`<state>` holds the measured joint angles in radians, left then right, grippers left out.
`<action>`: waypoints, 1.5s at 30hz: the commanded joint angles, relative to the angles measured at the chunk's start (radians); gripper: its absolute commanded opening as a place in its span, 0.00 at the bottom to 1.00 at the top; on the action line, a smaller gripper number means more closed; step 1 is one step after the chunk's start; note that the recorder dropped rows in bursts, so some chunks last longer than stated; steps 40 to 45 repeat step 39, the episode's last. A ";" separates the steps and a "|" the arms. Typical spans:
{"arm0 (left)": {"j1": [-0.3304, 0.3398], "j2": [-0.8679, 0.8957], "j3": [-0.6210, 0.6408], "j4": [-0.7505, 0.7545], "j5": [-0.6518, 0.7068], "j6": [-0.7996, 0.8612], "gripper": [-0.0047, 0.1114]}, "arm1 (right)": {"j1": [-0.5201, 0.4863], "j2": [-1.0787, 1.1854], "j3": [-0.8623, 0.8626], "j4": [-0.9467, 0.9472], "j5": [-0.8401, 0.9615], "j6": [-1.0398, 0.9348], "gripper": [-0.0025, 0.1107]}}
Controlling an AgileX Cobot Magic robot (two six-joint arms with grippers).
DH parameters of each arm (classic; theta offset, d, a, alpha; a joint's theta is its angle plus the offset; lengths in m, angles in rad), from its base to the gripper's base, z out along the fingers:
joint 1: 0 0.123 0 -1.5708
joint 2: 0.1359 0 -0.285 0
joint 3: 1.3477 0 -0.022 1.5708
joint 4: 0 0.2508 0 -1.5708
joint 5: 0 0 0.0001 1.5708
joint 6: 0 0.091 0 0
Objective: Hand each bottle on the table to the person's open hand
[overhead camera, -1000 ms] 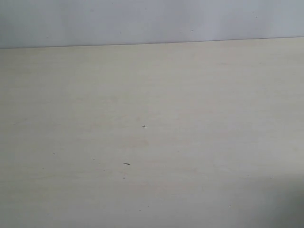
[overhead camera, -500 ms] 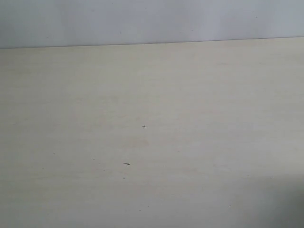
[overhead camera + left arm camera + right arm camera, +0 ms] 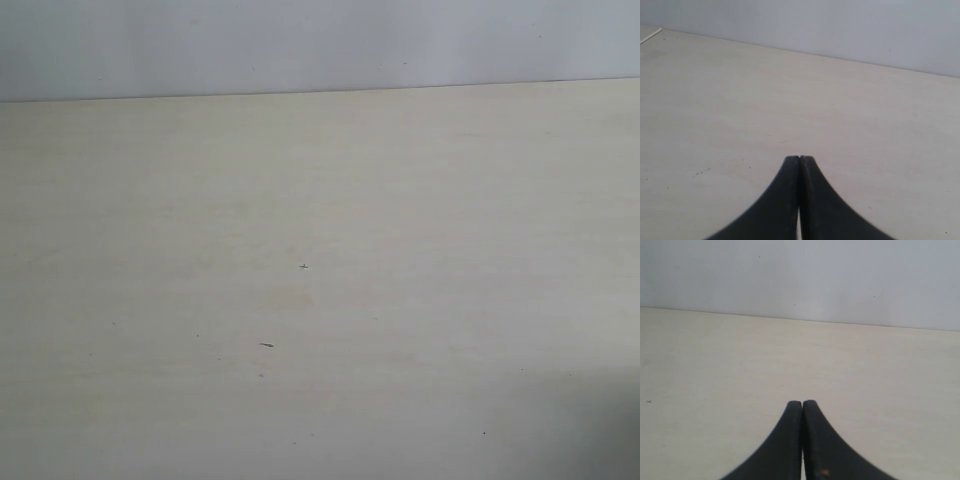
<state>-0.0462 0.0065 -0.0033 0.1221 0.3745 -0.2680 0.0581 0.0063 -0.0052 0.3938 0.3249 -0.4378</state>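
Pale beige table (image 3: 400, 250) fills the exterior view, with a few tiny dark specks on it. No bottle and no person's hand shows in any view. Neither arm appears in the exterior view. In the left wrist view my left gripper (image 3: 800, 158) is shut, its black fingers pressed together above bare table (image 3: 740, 100), nothing between them. In the right wrist view my right gripper (image 3: 802, 402) is likewise shut and holds nothing, over the table (image 3: 715, 365).
A plain pale grey wall (image 3: 320, 45) rises behind the table's far edge (image 3: 320, 92). In the left wrist view a table corner edge (image 3: 651, 36) shows to one side.
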 commanded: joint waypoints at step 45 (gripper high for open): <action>0.001 -0.007 0.003 -0.004 -0.013 0.002 0.04 | -0.005 -0.006 0.005 -0.006 0.026 -0.004 0.02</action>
